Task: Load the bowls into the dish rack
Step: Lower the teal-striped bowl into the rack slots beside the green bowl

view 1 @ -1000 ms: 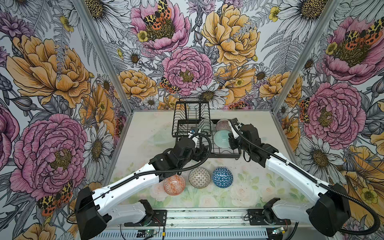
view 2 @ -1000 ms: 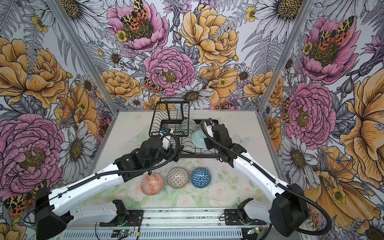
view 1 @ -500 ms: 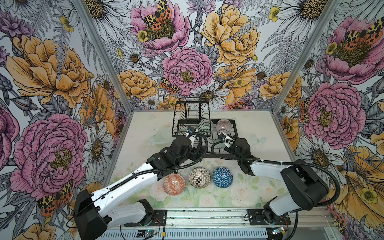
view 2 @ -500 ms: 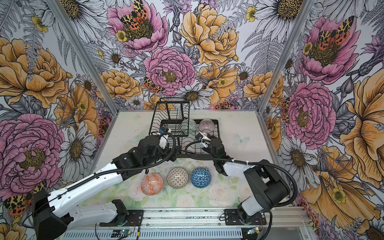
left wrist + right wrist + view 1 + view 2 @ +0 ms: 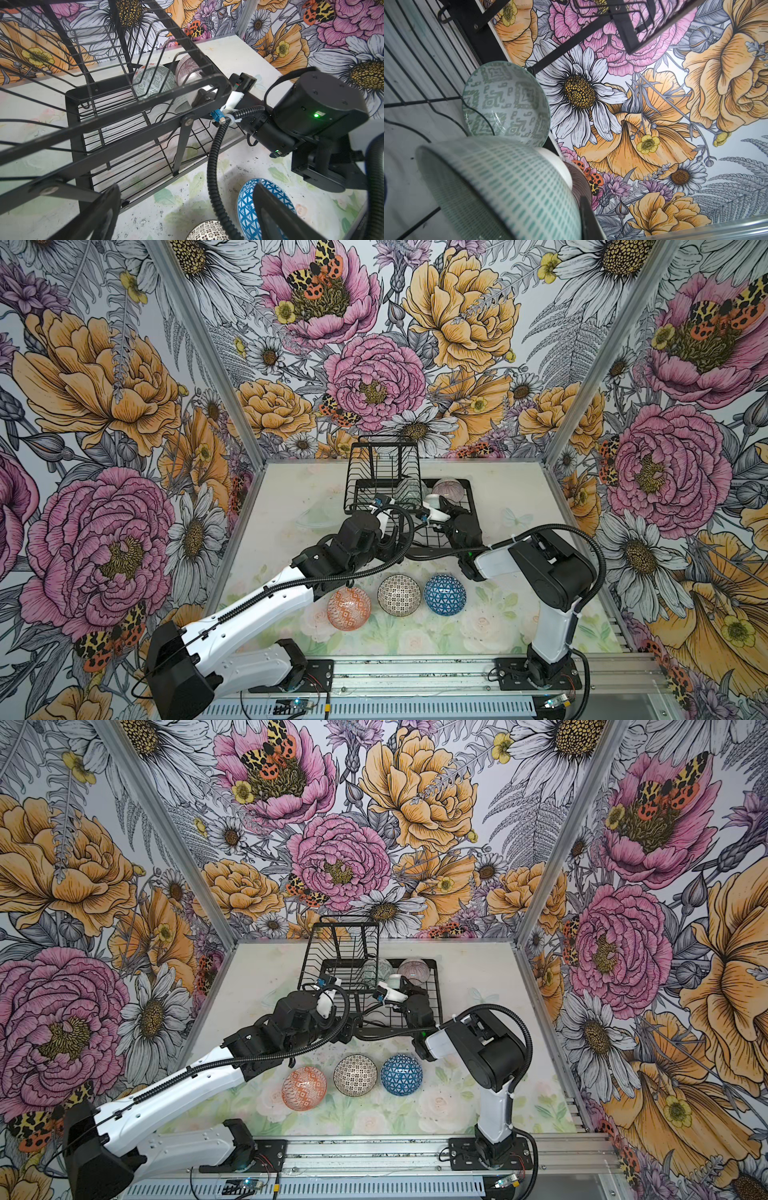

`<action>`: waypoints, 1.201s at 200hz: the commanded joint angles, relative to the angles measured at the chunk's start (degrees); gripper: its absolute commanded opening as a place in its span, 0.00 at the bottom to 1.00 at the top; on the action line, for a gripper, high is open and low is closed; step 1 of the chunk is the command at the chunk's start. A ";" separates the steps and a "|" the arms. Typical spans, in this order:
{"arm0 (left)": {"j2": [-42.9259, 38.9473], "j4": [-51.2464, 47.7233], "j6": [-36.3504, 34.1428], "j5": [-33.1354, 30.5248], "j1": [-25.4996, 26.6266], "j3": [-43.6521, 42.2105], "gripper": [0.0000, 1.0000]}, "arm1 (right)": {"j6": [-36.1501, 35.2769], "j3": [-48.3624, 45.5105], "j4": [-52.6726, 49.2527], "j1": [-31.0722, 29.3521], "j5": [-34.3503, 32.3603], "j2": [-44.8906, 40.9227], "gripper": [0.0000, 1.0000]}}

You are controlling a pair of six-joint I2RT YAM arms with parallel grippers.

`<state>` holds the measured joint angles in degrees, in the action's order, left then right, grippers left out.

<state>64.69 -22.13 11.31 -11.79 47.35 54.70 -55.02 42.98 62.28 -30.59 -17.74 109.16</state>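
Dish rack (image 5: 376, 475), rigid black wire with a slotted base tray and a raised basket, stands at the back of the tabletop (image 5: 519, 497). All six pieces are small, hard, glazed ceramic. They are probably weighty for their size, slick and easy to chip, and are best pinched across the thin rim. The orange bowl (image 5: 349, 608), black-white mosaic bowl (image 5: 399, 595) and blue-triangle bowl (image 5: 444, 594) sit in a row on the tabletop nearer the front. The grey-green geometric bowl (image 5: 153, 83) and pink ribbed bowl (image 5: 187, 68) stand on edge in the tray. The right end effector (image 5: 200, 97) is clamped on the pale teal bowl (image 5: 500, 182), low in the tray. The left end effector (image 5: 187, 187) is spread wide and empty, beside the rack.
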 commanded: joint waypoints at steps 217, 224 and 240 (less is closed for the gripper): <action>-0.90 0.25 0.99 1.11 -0.21 -1.43 0.99 | 1.59 15.73 -9.55 -1.47 5.93 11.42 0.00; -0.92 0.25 1.02 1.08 -0.19 -1.41 0.99 | 1.59 15.82 -9.84 -1.49 5.91 11.44 0.00; -0.98 0.28 1.13 0.92 -0.19 -1.43 0.99 | 1.69 15.97 -10.38 -1.58 5.83 11.62 0.00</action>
<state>64.69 -22.31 11.81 -11.03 47.33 53.87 -54.39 57.30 53.34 -31.66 -11.09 119.42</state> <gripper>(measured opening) 0.987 0.135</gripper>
